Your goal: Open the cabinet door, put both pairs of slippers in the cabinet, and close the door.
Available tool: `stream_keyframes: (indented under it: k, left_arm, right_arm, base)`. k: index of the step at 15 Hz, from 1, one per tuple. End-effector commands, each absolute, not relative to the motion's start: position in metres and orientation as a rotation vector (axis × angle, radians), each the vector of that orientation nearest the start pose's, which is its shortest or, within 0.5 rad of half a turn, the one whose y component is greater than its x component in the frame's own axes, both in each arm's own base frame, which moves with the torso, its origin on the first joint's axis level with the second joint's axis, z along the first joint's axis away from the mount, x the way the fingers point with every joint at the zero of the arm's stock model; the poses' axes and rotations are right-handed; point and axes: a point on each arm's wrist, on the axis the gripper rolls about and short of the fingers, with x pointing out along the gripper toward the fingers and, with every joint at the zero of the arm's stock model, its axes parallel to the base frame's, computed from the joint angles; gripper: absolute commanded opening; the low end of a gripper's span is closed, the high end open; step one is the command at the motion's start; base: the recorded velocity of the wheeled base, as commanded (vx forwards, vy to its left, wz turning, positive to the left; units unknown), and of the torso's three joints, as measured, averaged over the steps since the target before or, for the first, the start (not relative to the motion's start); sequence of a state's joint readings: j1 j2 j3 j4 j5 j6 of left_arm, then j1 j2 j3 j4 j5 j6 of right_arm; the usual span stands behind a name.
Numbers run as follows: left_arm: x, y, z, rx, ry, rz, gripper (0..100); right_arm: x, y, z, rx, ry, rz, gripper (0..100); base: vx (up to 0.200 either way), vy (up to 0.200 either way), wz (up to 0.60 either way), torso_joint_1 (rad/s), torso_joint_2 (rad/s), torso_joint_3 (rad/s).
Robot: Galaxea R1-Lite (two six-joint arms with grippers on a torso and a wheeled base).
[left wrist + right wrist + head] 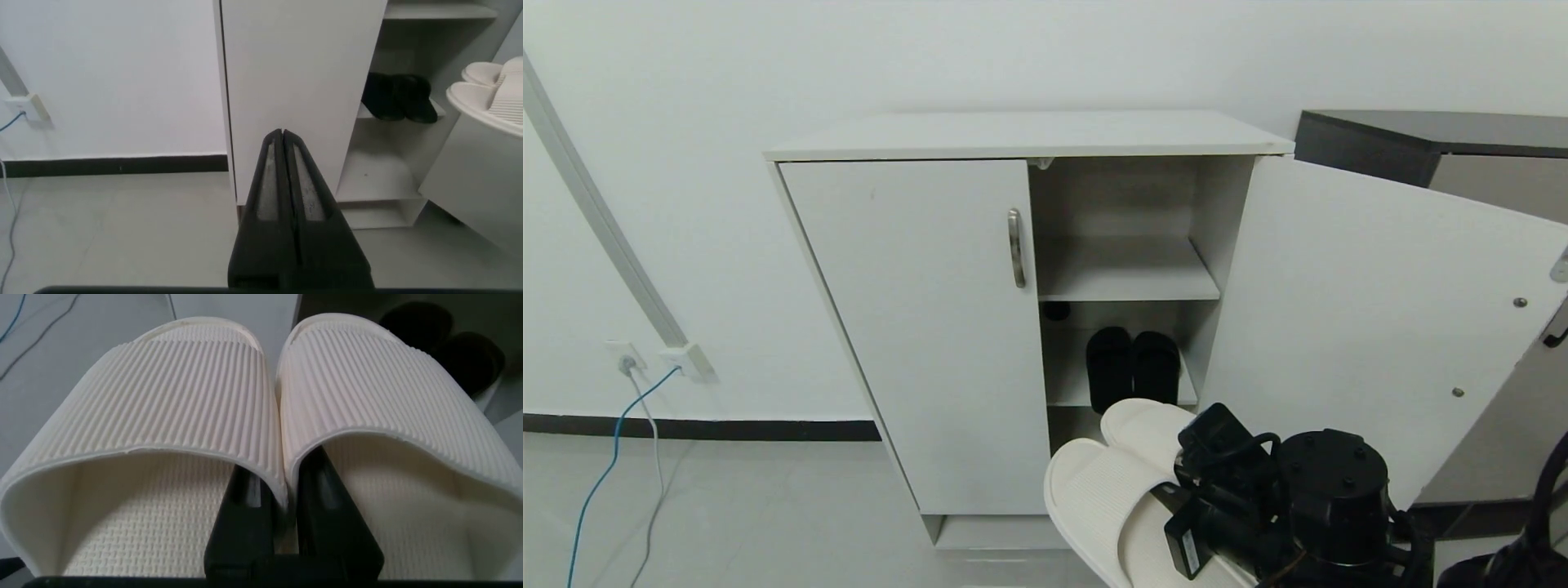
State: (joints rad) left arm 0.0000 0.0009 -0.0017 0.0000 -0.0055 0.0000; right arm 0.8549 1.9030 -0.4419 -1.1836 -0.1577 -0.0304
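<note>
White slippers [1094, 498] are clamped in the right claw [284, 502]. Level entry onto the bottom shelf [377, 175] is advised, clearance probably tight.

We saw the white cabinet [1029, 135] w/ its right door [1356, 327] swung wide open, left door [915, 327] shut. The black slippers [1132, 366] sat side by side on the 2nd shelf. The cream slippers [1111, 482], ribbed tops, were pinched together in the right gripper [284, 514] just before the opening.
</note>
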Motion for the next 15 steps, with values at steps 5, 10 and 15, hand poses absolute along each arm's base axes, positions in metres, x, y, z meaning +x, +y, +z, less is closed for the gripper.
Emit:
stream_keyframes:
  k: [5, 10, 15]
  left_arm:
    - [-0.0228, -0.0001, 0.0759, 0.000, 0.000, -0.006, 0]
    - [-0.0228, -0.0001, 0.0759, 0.000, 0.000, -0.006, 0]
    - [-0.0228, -0.0001, 0.0759, -0.002, 0.000, -0.006, 0]
  right_arm:
    - [0.1929, 0.2162, 0.0908, -0.160, 0.225, 0.696, 0]
    - [0.1926, 0.2159, 0.0909, -0.160, 0.222, 0.696, 0]
    - [0.1923, 0.2162, 0.0909, -0.158, 0.222, 0.699, 0]
  base:
    - [0.000, 0.000, 0.00, -0.004, 0.13, 0.120]
    - [0.000, 0.000, 0.00, -0.002, 0.07, 0.067]
    - [0.000, 0.040, 0.00, 0.001, 0.02, 0.017]
